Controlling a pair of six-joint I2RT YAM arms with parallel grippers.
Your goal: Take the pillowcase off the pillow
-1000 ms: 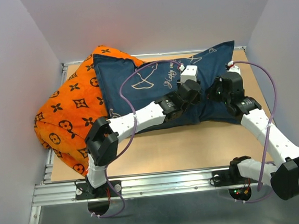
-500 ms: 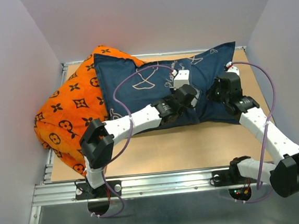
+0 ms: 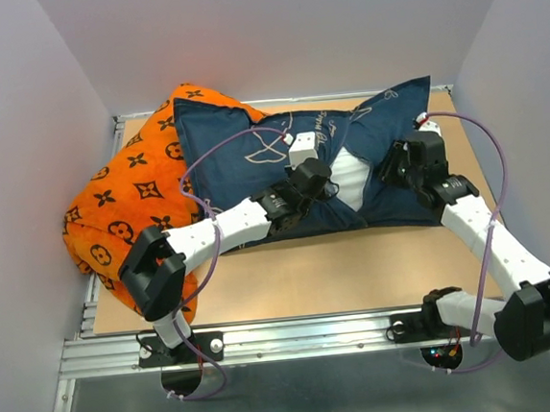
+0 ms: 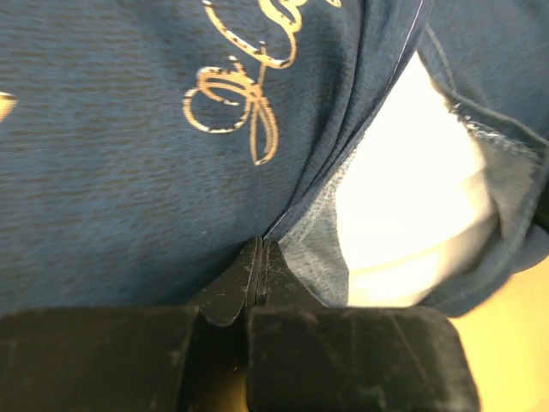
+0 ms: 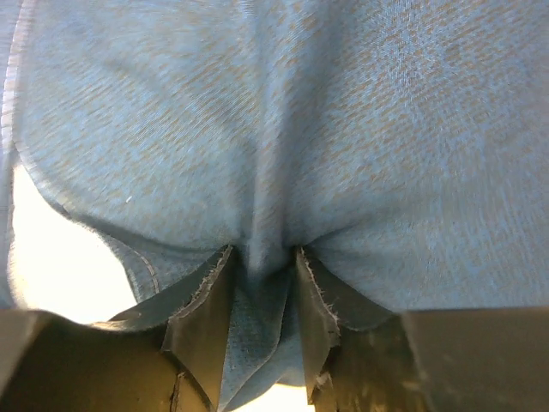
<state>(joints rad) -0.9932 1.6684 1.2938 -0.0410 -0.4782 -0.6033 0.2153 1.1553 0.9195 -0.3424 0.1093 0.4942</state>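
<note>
Between pale grey walls (image 3: 270,33), a tan tabletop (image 3: 357,266) carries the navy pillowcase (image 3: 242,161) across its far half. Its long axis runs left to right, and its left end lies against an orange cushion (image 3: 122,219). Near the middle the cover gapes, and the white pillow (image 3: 350,178) shows through a slit running from the far side toward the near edge. The left gripper (image 4: 260,251), fingers pressed together, pinches the slit's left hem. The right gripper (image 5: 262,262) is letting go of a bunched fold of the blue cloth on the slit's right side. The pillow lies inside the cover, between the two grippers.
</note>
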